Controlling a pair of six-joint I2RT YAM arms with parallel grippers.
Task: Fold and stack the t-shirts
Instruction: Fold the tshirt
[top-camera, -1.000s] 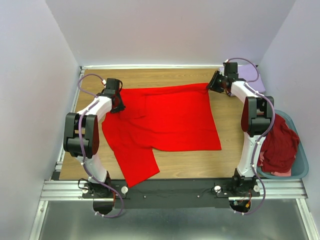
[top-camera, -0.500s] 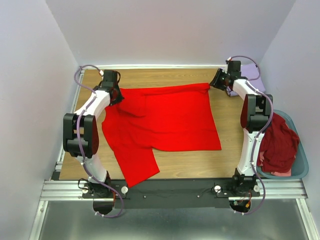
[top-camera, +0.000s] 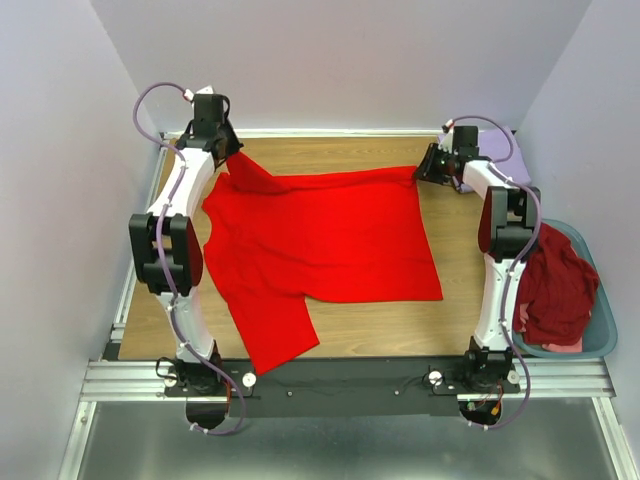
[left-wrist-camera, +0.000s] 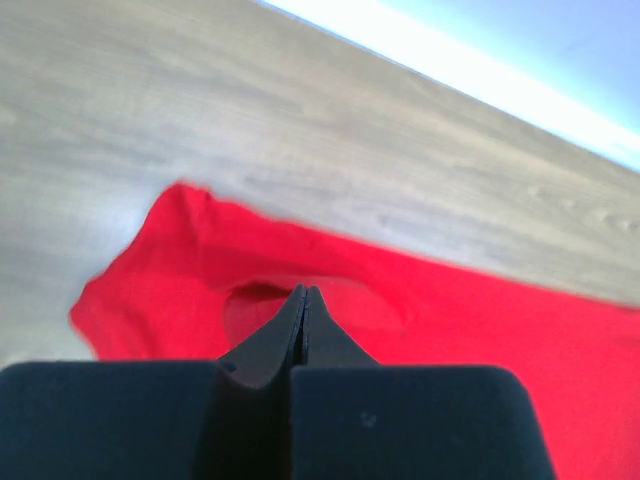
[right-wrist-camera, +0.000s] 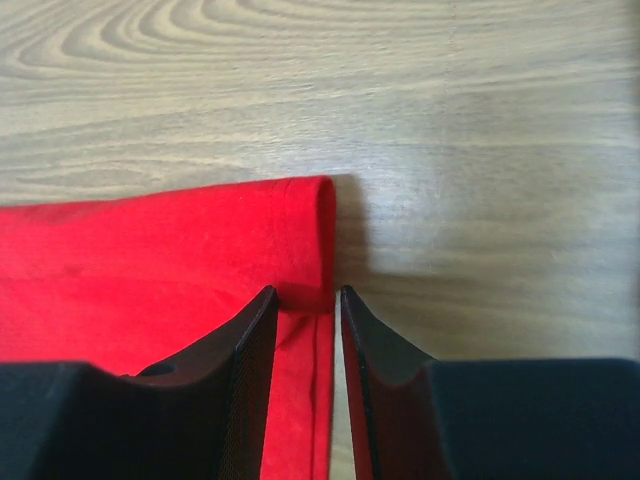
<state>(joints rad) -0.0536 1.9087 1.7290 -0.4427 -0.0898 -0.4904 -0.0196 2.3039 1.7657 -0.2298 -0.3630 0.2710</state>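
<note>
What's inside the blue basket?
A heap of dark red shirts fills the basket, with pink cloth peeking beneath. Anything under the heap is covered.

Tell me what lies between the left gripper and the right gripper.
The far edge of the red t-shirt runs from the left gripper to the right gripper, over the wooden table; the top external view shows it.

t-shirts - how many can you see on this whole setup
3 that can be told apart: the bright red t-shirt spread on the table, a lavender t-shirt at the far right corner, and a maroon heap in the teal basket, which may hide more.
</note>
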